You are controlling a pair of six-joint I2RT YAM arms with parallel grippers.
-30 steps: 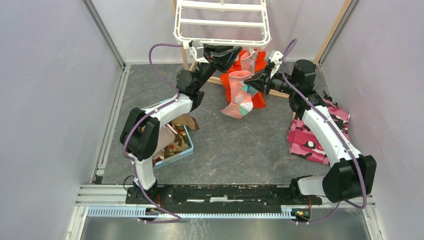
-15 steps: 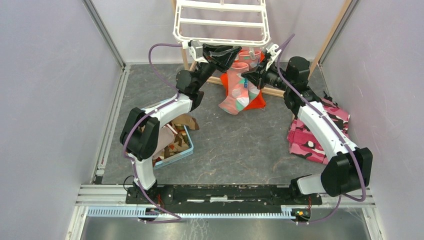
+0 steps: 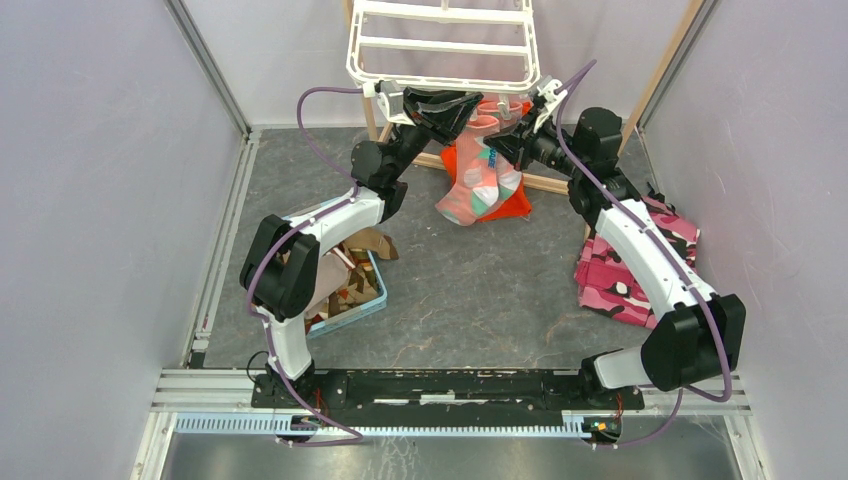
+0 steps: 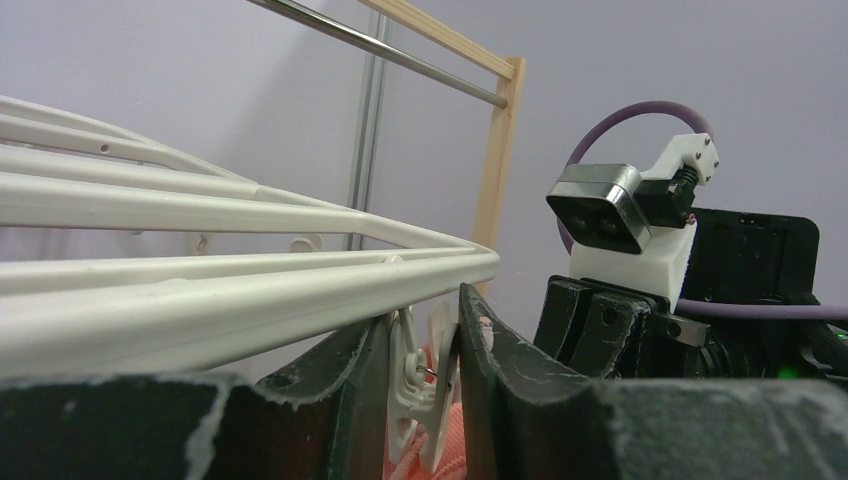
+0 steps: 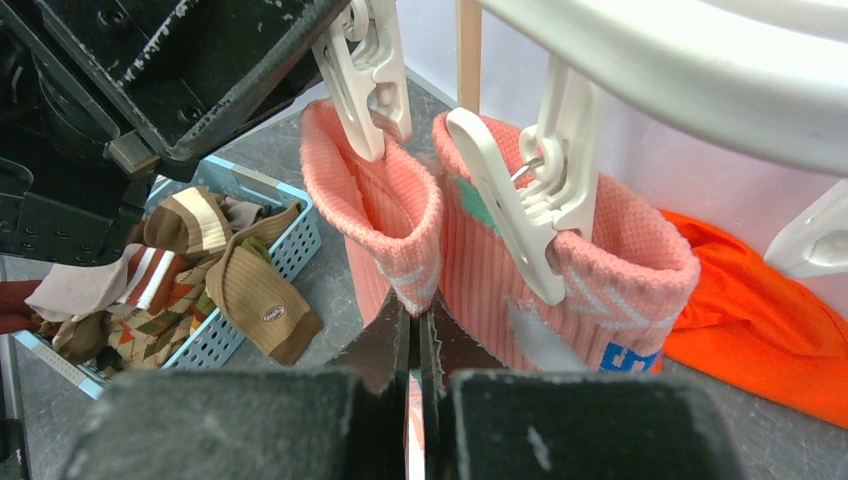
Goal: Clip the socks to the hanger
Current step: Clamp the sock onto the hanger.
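Squeezing small white plastic clip (image 4: 412, 385) on front rail of white rectangular plastic hanger (image 3: 440, 46) with left gripper (image 4: 425, 340). Holding pink knit sock (image 5: 375, 210) by cuff up against that clip with right gripper (image 5: 415, 315), clamped tight on fabric. Hanging just beside: second pink sock (image 5: 620, 290), already clipped.

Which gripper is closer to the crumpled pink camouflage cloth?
Right. The right gripper, holding a pink sock, is beyond and left of the pink camouflage cloth; the left gripper is farther left, gripping a white plastic hanger clip.
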